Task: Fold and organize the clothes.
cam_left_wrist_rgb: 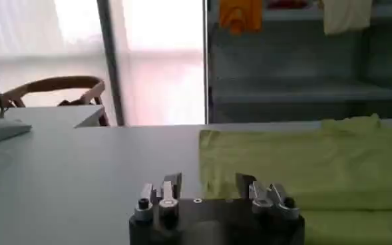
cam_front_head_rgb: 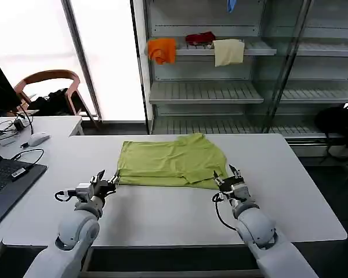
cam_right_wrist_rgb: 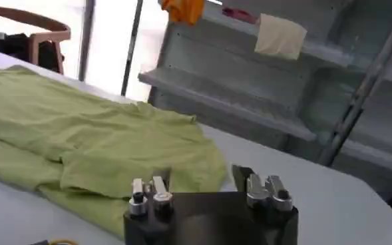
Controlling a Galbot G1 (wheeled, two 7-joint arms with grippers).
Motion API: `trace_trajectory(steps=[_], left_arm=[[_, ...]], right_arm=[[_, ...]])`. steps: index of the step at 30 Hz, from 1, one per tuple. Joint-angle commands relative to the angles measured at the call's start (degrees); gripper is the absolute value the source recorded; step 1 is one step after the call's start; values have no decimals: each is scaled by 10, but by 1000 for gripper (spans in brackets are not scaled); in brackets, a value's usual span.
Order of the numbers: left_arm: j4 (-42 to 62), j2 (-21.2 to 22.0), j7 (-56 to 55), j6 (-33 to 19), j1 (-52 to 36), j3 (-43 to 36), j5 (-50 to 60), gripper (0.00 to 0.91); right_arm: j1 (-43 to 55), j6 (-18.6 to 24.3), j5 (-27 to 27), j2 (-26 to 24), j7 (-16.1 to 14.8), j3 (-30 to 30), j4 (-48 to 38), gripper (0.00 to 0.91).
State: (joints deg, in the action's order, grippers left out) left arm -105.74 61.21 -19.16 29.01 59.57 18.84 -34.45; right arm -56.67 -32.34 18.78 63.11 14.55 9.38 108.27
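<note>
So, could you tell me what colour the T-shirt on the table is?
Plain lime yellow-green T-shirt; head view shows it best.

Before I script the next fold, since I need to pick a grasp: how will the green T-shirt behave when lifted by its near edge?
The T-shirt will probably drape and sag: it lies flat in soft wrinkled layers. It looks thin and light, so a push would likely bunch it rather than slide it whole. Both the left gripper and right gripper, open at its near corners, could lift the edge evenly.
</note>
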Motion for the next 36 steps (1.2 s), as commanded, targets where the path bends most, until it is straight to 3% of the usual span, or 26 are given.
trace_trajectory(steps=[1,8,18,24,27,30,31,33,36], left_arm=[[-39,-8,9,41,36,31,-61,907],[0,-1,29,40,23,30,-58,907],[43,11,34,37,-15,20,-61,897],[65,17,40,28,-23,16,-59,615],[84,18,45,24,-29,16,-57,504],[94,18,52,18,-31,16,-57,252],[95,19,53,17,-31,16,-57,111],[99,20,55,15,-32,16,-57,30],[100,18,60,13,-31,16,-56,10]], right_arm=[[-44,-8,92,-6,26,13,36,907],[-49,-7,106,5,49,15,18,907],[-45,11,120,10,37,25,0,907],[-38,16,125,11,29,28,-13,867],[-35,16,126,12,28,26,-18,736],[-33,16,126,14,26,23,-19,605],[-33,16,126,15,25,22,-19,544],[-31,17,125,15,25,21,-21,484],[-29,18,125,14,26,21,-22,282]])
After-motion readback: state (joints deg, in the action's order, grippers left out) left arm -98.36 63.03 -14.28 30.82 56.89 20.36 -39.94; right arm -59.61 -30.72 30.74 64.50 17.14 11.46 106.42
